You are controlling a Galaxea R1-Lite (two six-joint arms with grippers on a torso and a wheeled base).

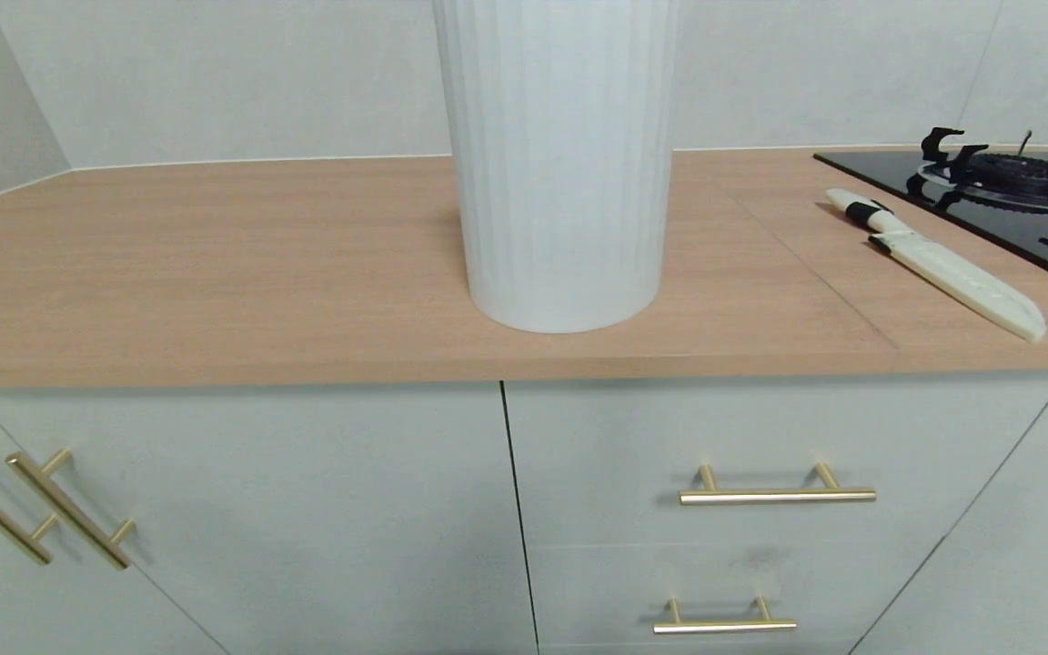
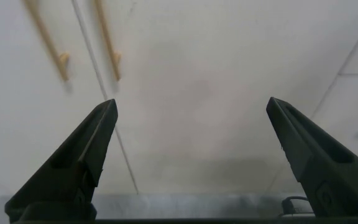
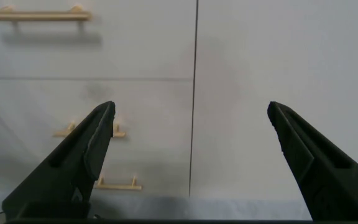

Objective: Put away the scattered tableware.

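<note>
A cream-white knife (image 1: 938,265) with black bands on its handle lies on the wooden counter (image 1: 215,273) at the right, beside the stove. A tall white ribbed container (image 1: 562,164) stands at the counter's middle, near the front edge. My left gripper (image 2: 191,112) is open with nothing between its fingers, facing white cabinet doors with gold handles (image 2: 61,56). My right gripper (image 3: 191,112) is open and holds nothing, facing the white drawer fronts with gold handles (image 3: 36,15).
A black gas stove (image 1: 1006,196) sits at the counter's far right. Below the counter are white cabinet doors (image 1: 260,509) at the left and drawers with gold bar handles (image 1: 777,494) at the right. A white wall backs the counter.
</note>
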